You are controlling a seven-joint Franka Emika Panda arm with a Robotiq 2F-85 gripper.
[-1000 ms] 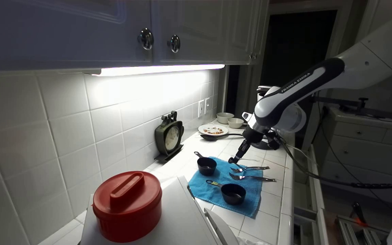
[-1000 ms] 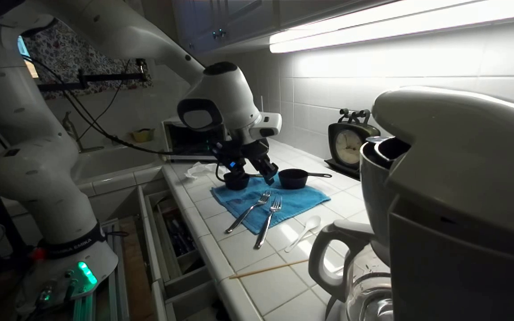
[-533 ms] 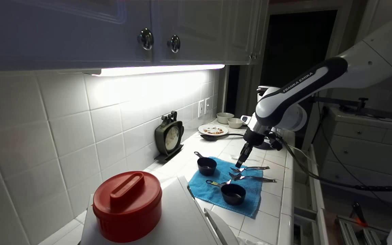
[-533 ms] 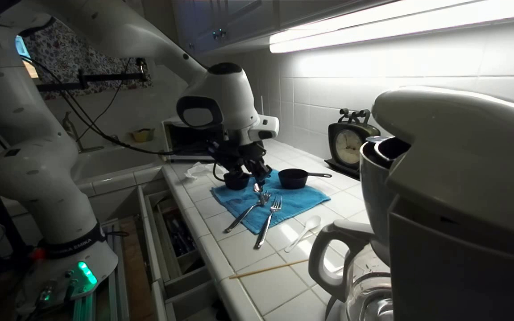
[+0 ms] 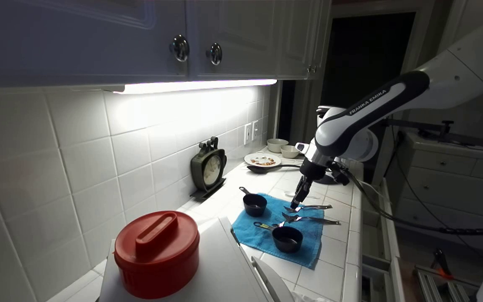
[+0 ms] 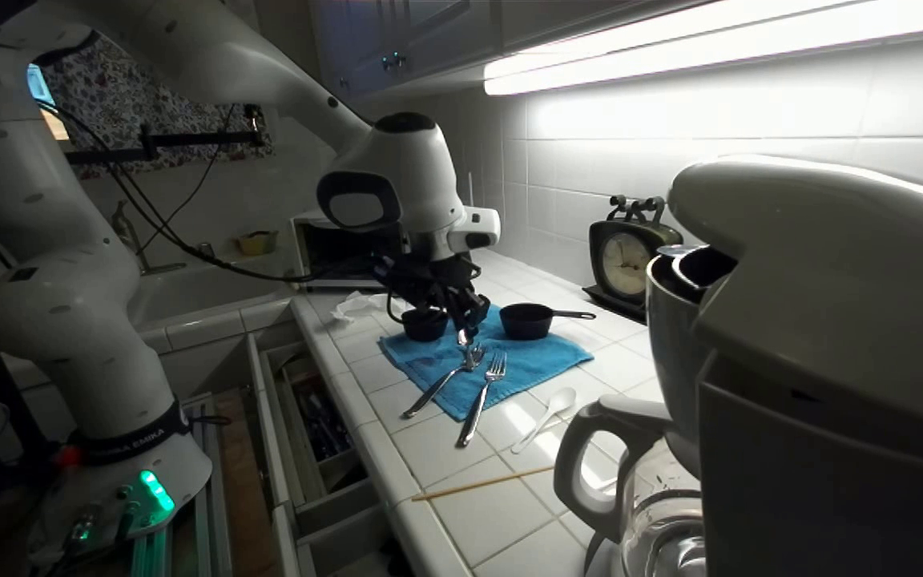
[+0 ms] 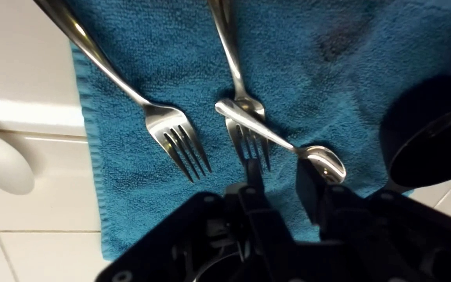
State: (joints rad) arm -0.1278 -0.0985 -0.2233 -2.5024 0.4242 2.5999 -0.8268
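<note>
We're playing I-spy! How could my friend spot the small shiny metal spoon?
On the white tiled counter lies a blue cloth towel. There, the small metal spoon crosses one of two silver forks; unlike them, it ends in a rounded scoop.

Saw, in an exterior view, a red lidded tub (image 5: 159, 260) standing on a white appliance (image 5: 222, 272). Noted a dark-cased dial (image 5: 209, 170) near the tiled wall (image 5: 134, 155) in both exterior views. Farther along the counter (image 5: 331, 247), spotted a white plate (image 5: 249, 158) bearing brown bits (image 5: 269, 162), two pale bowls (image 5: 277, 147) beyond it and a black long-handled spoon (image 5: 260, 170) just in front. Also found a white spoon (image 6: 562, 398), a thin wooden stick (image 6: 481, 484), a glass jug (image 6: 658, 513) and a large pale machine (image 6: 838, 264). By the sink (image 6: 213, 292), glimpsed a yellow container (image 6: 257, 242).
</note>
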